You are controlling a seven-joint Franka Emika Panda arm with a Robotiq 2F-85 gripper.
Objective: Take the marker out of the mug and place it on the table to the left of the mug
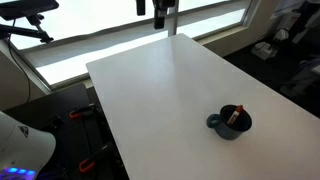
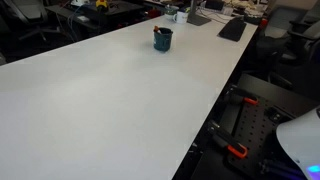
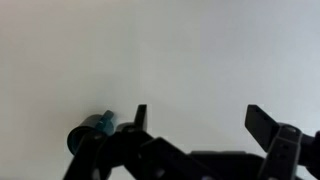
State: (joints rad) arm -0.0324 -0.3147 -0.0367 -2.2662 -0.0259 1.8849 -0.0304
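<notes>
The dark blue mug (image 1: 230, 123) stands on the white table (image 1: 160, 90) near one end, and it also shows in an exterior view (image 2: 162, 39). The reddish-orange marker (image 1: 237, 114) stands tilted inside the mug, its top poking out (image 2: 159, 30). My gripper (image 1: 163, 12) hangs high above the far end of the table, well away from the mug. In the wrist view the gripper (image 3: 203, 122) is open and empty over bare white tabletop. A small dark round shape with a teal part (image 3: 100, 126) shows by one finger; I cannot tell whether it is the mug.
Windows (image 1: 120, 35) run behind the table's far edge. Office chairs and desks with clutter (image 2: 215, 15) stand beyond the mug's end. Red-handled clamps (image 2: 238, 150) and dark floor lie beside the table's long edge. The robot's white base (image 2: 300, 140) is at the corner.
</notes>
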